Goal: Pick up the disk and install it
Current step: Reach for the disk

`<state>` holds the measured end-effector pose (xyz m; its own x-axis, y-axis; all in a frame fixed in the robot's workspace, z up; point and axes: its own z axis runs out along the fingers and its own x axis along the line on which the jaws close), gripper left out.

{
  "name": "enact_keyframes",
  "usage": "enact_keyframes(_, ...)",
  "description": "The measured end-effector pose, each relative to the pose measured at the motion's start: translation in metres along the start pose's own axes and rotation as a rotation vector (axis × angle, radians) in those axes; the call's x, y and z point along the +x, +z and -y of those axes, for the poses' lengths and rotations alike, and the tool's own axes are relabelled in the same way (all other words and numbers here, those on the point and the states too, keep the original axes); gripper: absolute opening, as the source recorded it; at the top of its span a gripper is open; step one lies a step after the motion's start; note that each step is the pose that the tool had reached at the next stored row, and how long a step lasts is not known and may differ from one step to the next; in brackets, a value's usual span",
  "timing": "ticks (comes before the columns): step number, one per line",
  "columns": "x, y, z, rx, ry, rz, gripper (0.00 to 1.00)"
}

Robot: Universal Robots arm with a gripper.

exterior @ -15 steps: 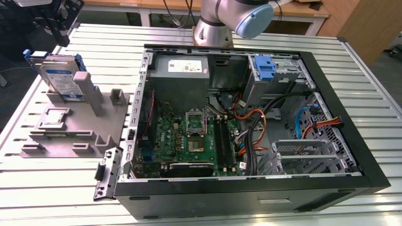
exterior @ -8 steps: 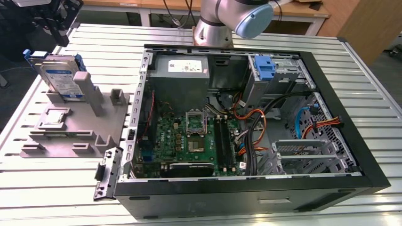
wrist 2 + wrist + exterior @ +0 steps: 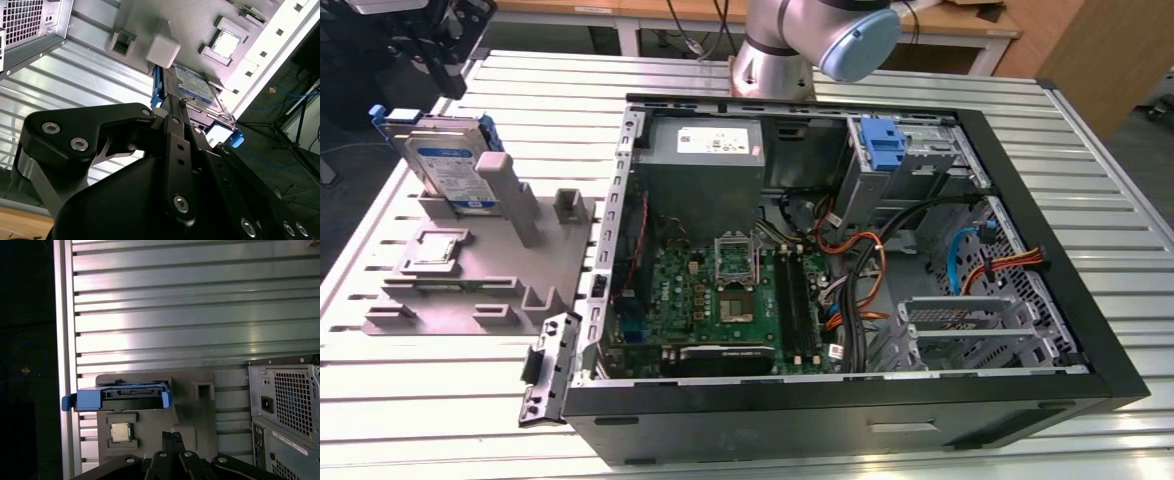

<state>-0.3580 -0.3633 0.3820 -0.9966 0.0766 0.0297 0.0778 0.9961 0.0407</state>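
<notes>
The disk (image 3: 447, 160) is a silver drive with a white-and-blue label and blue side rails. It stands on edge in a grey holder (image 3: 467, 275) at the exterior view's left, outside the computer case. My gripper (image 3: 443, 55) hangs above it, clear of it. In both wrist views the fingers are pressed together with nothing between them. In the second wrist view the gripper (image 3: 172, 102) points at the disk (image 3: 197, 87). In the first wrist view the gripper (image 3: 172, 437) sits short of the disk's (image 3: 132, 395) blue-railed edge.
The open computer case (image 3: 1067, 300) lies on the slatted metal table (image 3: 427, 400), with a grey power supply (image 3: 707, 145), a blue bracket (image 3: 885, 145) in the upper bay and a metal cage (image 3: 961, 320) inside. A small processor chip (image 3: 438, 248) rests on the holder. The arm's base (image 3: 774, 50) stands behind the case.
</notes>
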Motion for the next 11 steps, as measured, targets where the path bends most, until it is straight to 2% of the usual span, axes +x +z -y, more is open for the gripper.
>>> enact_keyframes(2, 0.0019, 0.0002, -0.0005, 0.0001, 0.000, -0.0002, 0.10)
enact_keyframes(4, 0.0066, 0.0010, -0.0018, -0.0002, 0.000, 0.0013, 0.10)
enact_keyframes(9, 0.0175, 0.0038, -0.0101, -0.0001, 0.000, 0.0026, 0.10)
enact_keyframes(11, 0.0226, 0.0052, -0.0116, -0.0004, 0.000, 0.0056, 0.10)
